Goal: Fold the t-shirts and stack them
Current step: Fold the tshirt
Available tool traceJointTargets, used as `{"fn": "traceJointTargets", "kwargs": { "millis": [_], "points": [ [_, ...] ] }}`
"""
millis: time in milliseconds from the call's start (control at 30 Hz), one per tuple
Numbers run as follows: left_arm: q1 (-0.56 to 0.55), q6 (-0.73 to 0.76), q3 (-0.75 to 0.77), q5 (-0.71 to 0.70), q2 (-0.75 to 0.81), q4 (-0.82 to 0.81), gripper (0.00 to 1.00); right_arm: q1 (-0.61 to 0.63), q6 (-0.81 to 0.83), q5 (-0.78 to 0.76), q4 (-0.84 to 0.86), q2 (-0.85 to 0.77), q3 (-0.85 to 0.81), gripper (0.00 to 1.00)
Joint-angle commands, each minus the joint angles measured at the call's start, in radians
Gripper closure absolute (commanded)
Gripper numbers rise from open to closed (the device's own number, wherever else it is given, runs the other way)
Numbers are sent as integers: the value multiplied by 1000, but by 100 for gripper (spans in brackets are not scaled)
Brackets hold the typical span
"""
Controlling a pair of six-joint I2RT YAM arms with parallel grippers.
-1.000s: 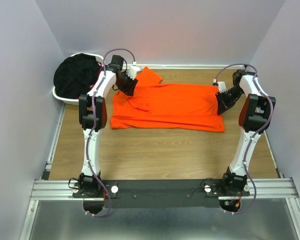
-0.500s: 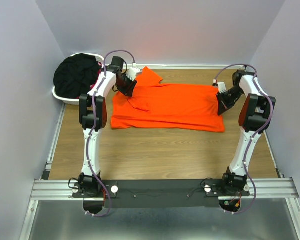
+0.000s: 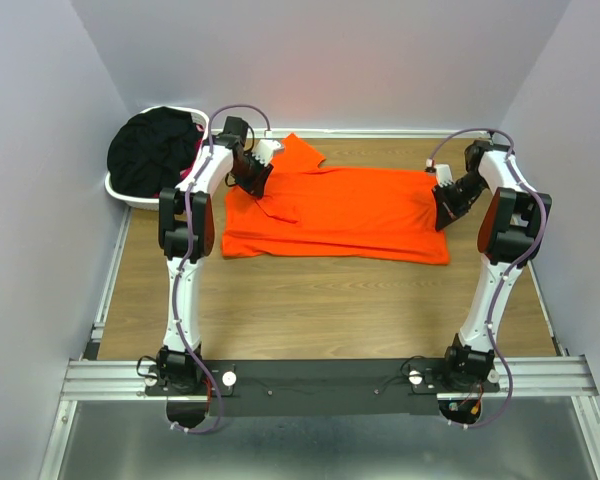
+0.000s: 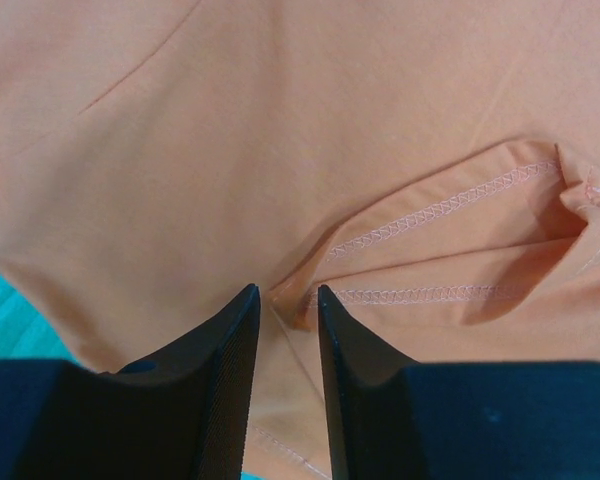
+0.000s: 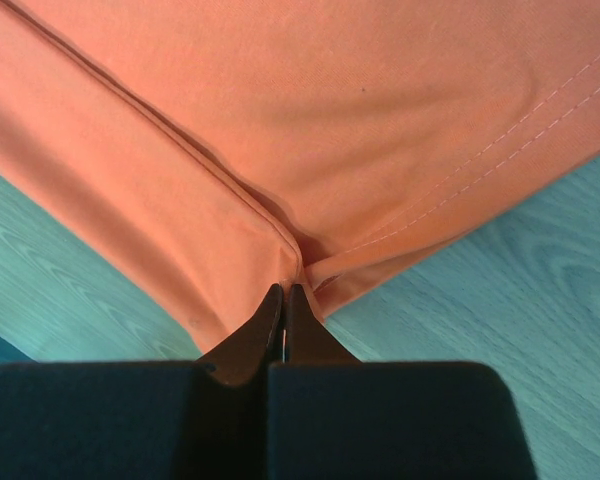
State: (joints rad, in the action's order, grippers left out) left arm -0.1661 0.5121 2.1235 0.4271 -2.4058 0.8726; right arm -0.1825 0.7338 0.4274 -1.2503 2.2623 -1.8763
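Orange t-shirt (image 3: 335, 213): lies spread on the wooden table (image 3: 330, 300), between the two arms, with its collar end to the left and its hem to the right.
Left gripper (image 4: 285, 300): at the shirt's collar end, jaws narrowly apart. A ridge of orange cloth runs into the gap, and a stitched fold lies just to the right of the fingertips.
Left grip: whether the fingers pinch that ridge or only straddle it cannot be told.
Right gripper (image 5: 283, 300): at the hem's right edge, jaws pressed together on a doubled corner of the orange cloth, which puckers at the tips.
Hidden parts: in the top view the left arm covers the collar, and both wrist views cut off most of the shirt.
Black t-shirts (image 3: 152, 150): heaped in the white laundry basket (image 3: 120, 192) at the far left corner, well apart from the orange one.
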Motion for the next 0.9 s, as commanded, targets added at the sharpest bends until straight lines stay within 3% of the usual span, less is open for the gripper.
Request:
{"fn": "traceJointTargets", "kwargs": {
  "millis": [0, 133, 167, 267, 433, 600, 867],
  "points": [
    [-7, 16, -11, -8, -12, -1, 65, 6, 6, -7, -5, -23, 5, 99],
    [-7, 17, -10, -11, -15, 3, 79, 6, 6, -7, -5, -24, 5, 99],
    [-7, 17, -8, -11, -15, 2, 88, 6, 6, -7, -5, -24, 5, 99],
    [-3, 17, -7, -5, 6, 9, 100, 6, 7, -12, -6, -36, 9, 99],
    [13, 20, -51, 16, 146, 34, 100, 6, 27, -27, -8, -84, 28, 99],
    [31, 43, -225, 35, 371, 49, 100, 6, 50, -36, -9, -159, 60, 100],
    [34, 66, -413, 82, 603, 69, 100, 6, 88, -59, -14, -265, 132, 99]
  ]
}}
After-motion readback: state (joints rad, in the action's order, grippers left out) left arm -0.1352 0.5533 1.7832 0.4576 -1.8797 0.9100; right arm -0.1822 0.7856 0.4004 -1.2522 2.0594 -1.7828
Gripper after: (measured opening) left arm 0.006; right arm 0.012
